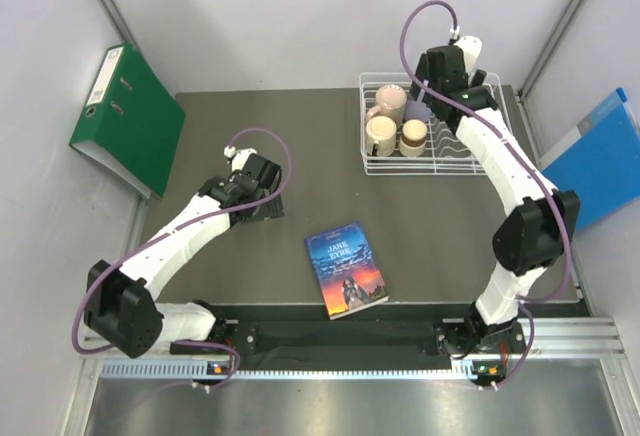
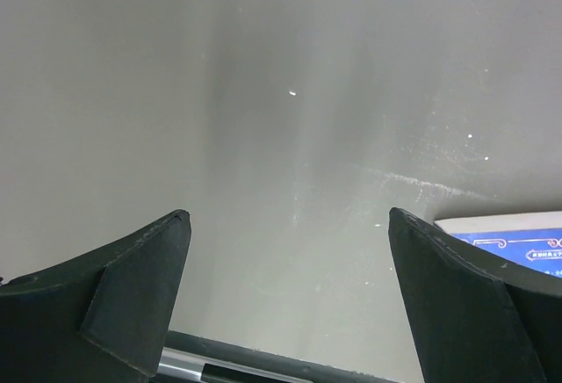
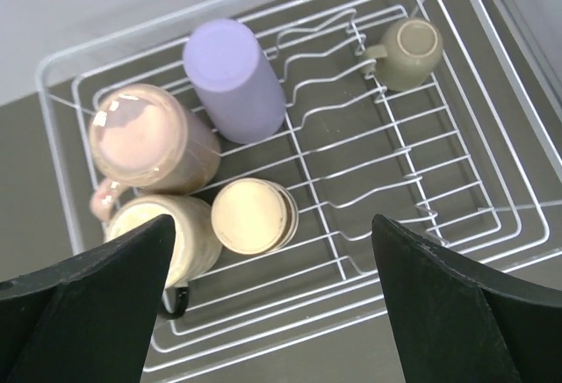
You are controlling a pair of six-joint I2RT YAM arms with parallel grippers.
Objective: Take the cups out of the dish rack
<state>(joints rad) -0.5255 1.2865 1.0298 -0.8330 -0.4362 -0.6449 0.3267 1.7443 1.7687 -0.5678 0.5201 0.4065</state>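
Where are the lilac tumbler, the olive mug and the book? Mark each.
lilac tumbler [image 3: 223, 54], right wrist view, its upward-facing end.
olive mug [image 3: 415, 44], right wrist view, its round upward face.
book [image 1: 347, 269], top view, middle of cover.

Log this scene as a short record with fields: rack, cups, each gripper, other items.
dish rack: white wire, far right part of the table
cups in rack: five; lilac tumbler, pink cup, cream mug, small peach cup, olive mug
layout: four clustered at one end; olive mug alone in a corner
right gripper: open, above the rack, holding nothing
left gripper: open, over bare table, holding nothing
other items: paperback book on table; green binder at left; blue folder at right
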